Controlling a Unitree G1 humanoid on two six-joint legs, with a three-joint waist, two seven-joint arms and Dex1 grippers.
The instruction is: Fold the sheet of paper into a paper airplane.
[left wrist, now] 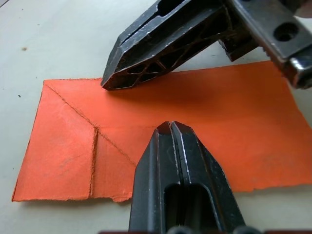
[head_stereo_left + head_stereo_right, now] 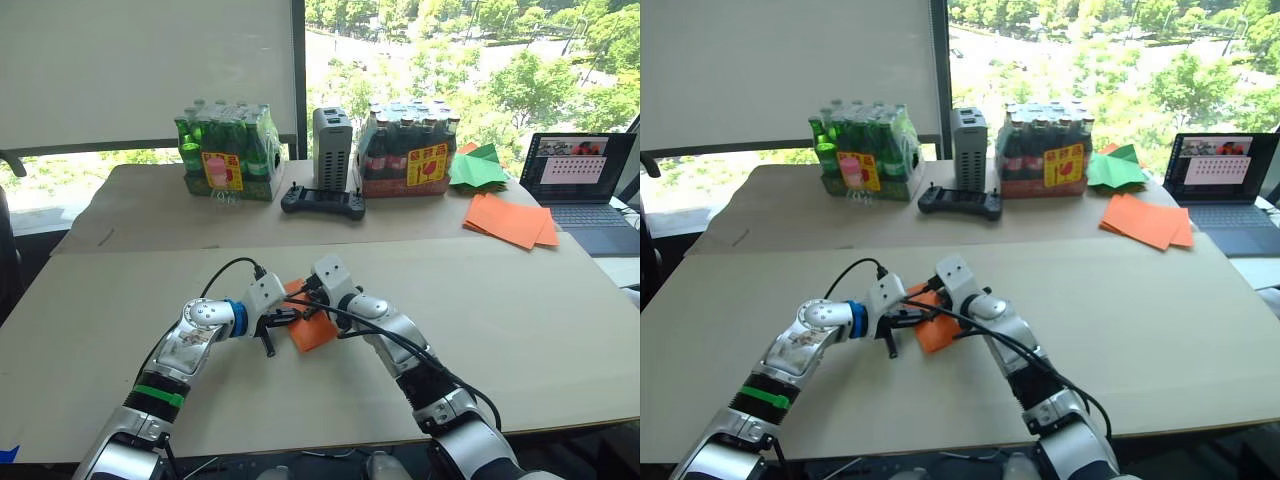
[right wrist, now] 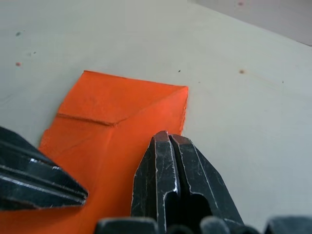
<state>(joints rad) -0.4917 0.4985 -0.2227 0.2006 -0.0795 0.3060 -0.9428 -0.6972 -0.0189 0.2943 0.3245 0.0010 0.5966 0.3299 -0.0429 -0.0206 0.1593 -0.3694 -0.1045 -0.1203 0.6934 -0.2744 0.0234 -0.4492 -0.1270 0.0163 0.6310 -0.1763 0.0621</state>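
Orange sheet of paper [image 1: 195, 105] lies flat on the pale counter [image 2: 520, 320], creased and folded into a narrow strip with diagonal fold lines at one end. Both arms meet over it. Left pincer [image 1: 170, 127] is pressed together, its tips resting on the paper. Right pincer [image 3: 168, 139] is also pressed together, its tips down on the paper near a folded corner.

The sheet of paper [image 1: 195, 112] looked matte and creased, the counter [image 3: 234, 63] smooth pale wood, both claws' fingers [image 1: 180, 180] scuffed black metal.
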